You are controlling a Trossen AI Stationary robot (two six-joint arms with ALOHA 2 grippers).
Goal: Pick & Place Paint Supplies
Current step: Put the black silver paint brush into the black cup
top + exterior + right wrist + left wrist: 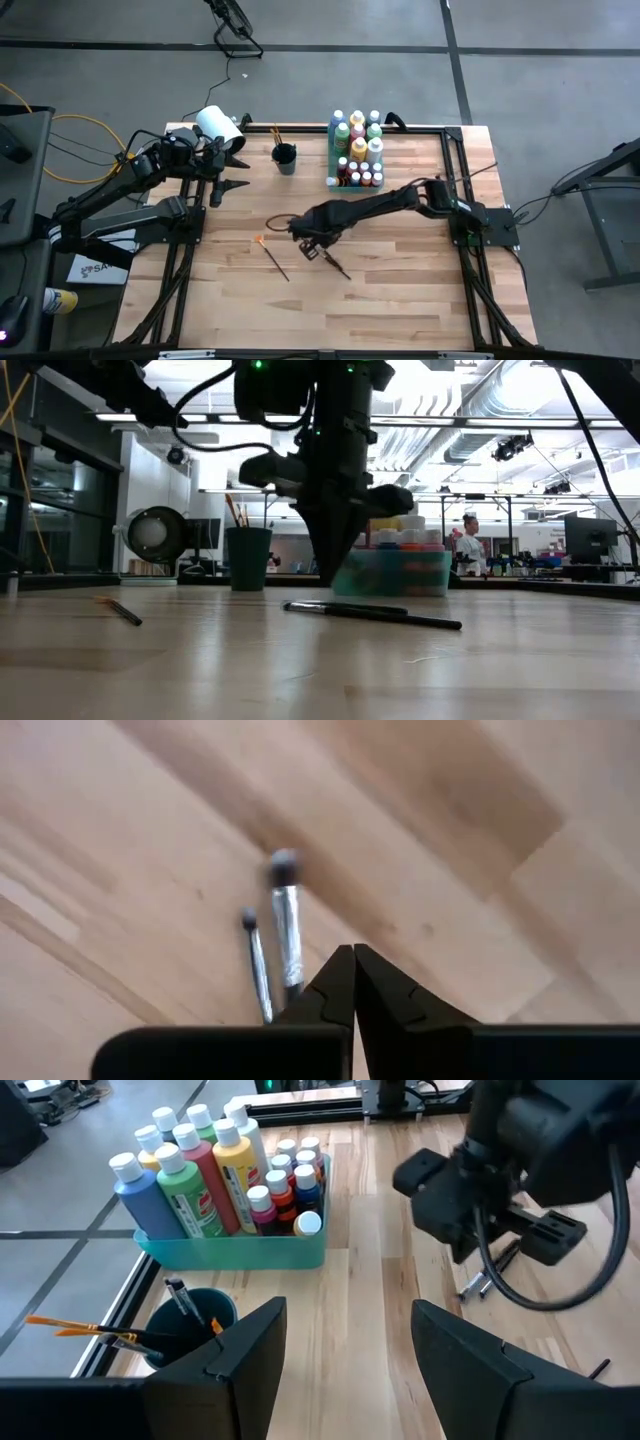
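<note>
Right gripper (352, 970) mid-counter (400, 290), jaws together, empty, beside two brushes (285, 935). Left gripper (345, 1345) far left, jaws apart, empty.

A light wooden tabletop (390, 290) of long planks stands on a black metal frame (478, 290) over a grey concrete floor (120, 70) crossed by dark seam lines. Yellow cable (70, 122) loops over the floor beside the table's far left corner. A dark stand's foot (238, 38) rests on the floor beyond the table, and part of a grey table (605, 190) shows at the right edge. In the low view the room behind is a bright open hall: long ceiling lights (470, 422), silver ducts (500, 400) overhead, a dark-framed glass partition (60, 490) on the left, benches with monitors (590, 540) on the right, and a person (468, 540) standing far back.
</note>
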